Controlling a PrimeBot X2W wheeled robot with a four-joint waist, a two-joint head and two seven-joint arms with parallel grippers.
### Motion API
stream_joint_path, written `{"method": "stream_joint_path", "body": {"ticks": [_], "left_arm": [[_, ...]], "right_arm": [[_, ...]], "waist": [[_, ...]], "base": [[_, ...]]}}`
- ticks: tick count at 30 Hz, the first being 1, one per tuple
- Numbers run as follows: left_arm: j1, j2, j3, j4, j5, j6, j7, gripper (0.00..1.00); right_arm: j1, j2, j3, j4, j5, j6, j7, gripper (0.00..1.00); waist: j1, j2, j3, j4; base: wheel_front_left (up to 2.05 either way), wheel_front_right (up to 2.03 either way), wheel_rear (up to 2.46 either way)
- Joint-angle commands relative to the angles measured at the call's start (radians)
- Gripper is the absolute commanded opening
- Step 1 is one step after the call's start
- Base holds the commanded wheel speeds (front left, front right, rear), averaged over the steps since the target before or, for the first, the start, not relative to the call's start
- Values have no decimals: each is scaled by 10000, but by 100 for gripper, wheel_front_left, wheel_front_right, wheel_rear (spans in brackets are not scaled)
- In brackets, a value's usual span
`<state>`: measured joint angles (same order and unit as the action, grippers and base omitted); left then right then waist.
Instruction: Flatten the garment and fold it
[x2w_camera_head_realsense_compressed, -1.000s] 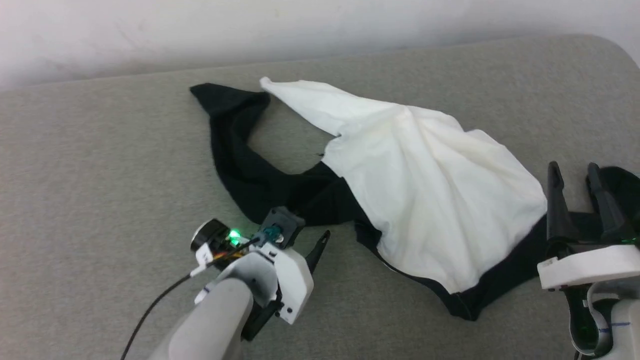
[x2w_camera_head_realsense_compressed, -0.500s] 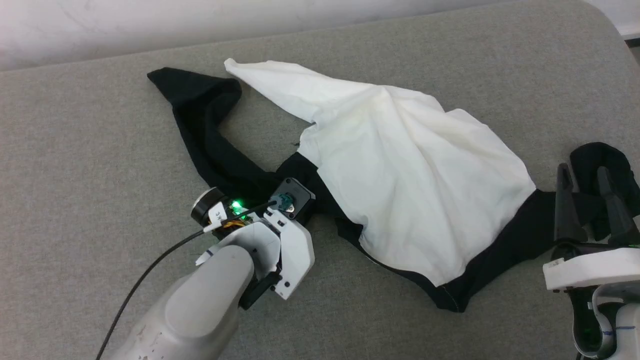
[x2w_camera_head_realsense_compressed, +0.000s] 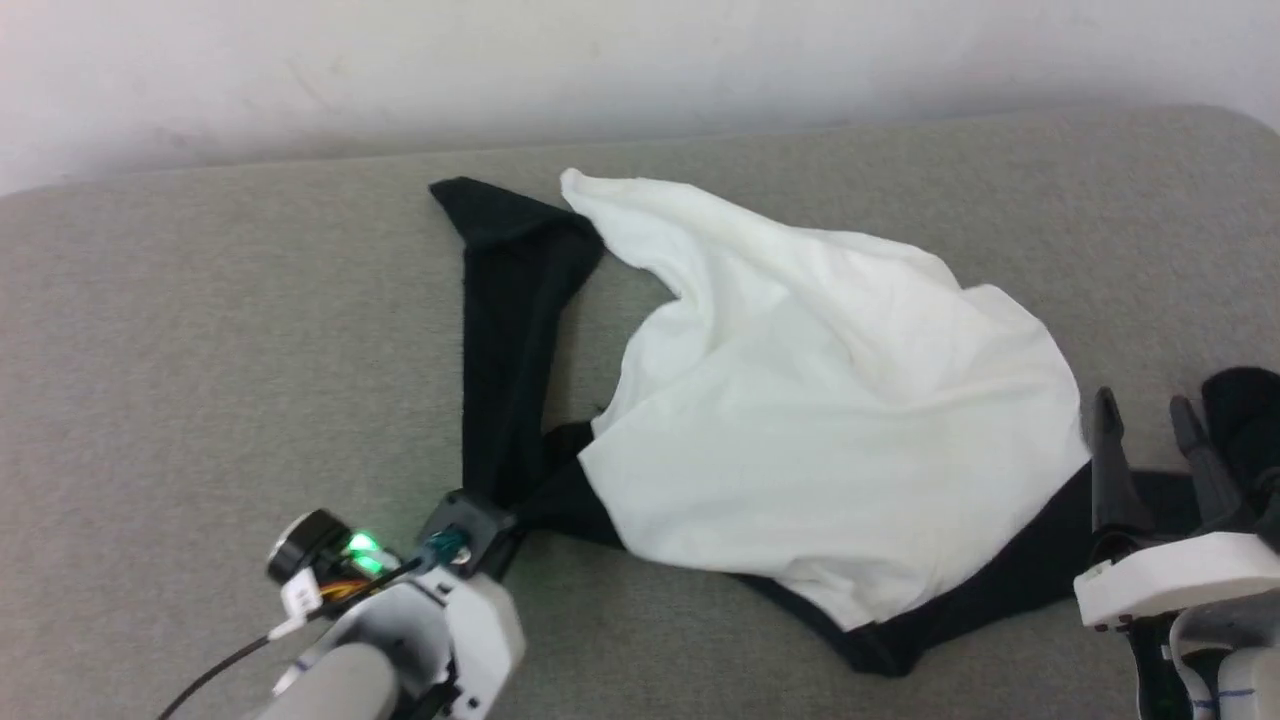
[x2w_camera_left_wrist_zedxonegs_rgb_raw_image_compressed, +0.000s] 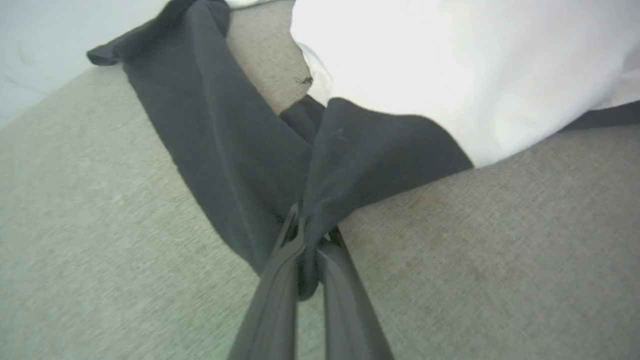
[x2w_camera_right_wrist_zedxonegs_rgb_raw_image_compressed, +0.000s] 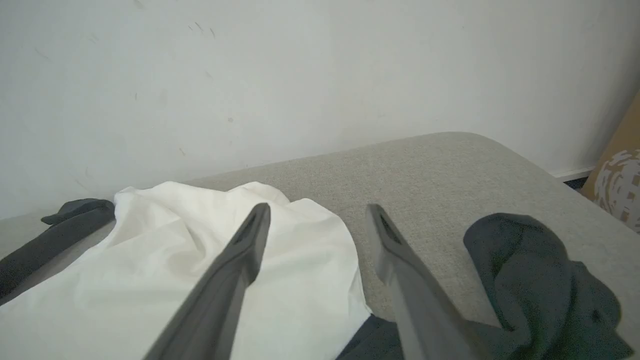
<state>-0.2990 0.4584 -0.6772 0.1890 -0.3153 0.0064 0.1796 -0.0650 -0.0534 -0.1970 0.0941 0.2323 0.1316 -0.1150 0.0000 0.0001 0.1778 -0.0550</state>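
Garment, one, left tool pinching, right tool spread

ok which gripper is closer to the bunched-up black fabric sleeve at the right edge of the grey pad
Right. The right gripper stands open just beside that bunched sleeve. The left gripper is across the white shirt body, shut on the other black sleeve.

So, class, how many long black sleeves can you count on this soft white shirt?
2. One sleeve stretches away from the left gripper; the other sleeve lies bunched beside the right gripper.
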Motion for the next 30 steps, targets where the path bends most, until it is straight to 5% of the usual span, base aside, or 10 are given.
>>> {"method": "stream_joint_path", "body": {"ticks": [1,6,10,15,22,23,24,30], "left_arm": [[293,302,168,-319,-72,176,75,0],[1453,1463,806,-2319,-408,860,703,0],[1759,1838,1174,-3467,-626,1208,1035,0],[1287,1329,1040,-3081,-756,1311,1453,0],[357,292,554,-276,-788,1007,1382,0],[292,157,523,88,-820,974,1291,16],[245,57,494,414,-836,927,1158,100],[326,-339,646,1044,-892,1038,-219,100]], "right_arm": [[131,30,18,57,11,-9,16,100],[212,30,128,250,84,-9,49,100],[128,31,255,452,132,-9,63,100],[-101,31,575,782,88,-9,133,100],[-158,31,724,1194,-26,-9,740,100],[-116,31,659,1216,-36,-9,944,100],[-70,31,575,1210,-57,-9,1185,100],[426,31,-324,866,-347,-9,3576,100]], "waist": [[0,-1,-644,705],[0,-1,-742,949],[0,-1,-600,828],[0,-1,-276,369],[0,-1,-22,-82],[0,-1,-25,-98],[0,-1,-35,-109],[0,-1,-343,181]], "base": [[0,0,0],[0,0,0],[0,0,0],[0,0,0],[0,0,0],[0,0,0],[0,0,0],[0,0,0]]}}
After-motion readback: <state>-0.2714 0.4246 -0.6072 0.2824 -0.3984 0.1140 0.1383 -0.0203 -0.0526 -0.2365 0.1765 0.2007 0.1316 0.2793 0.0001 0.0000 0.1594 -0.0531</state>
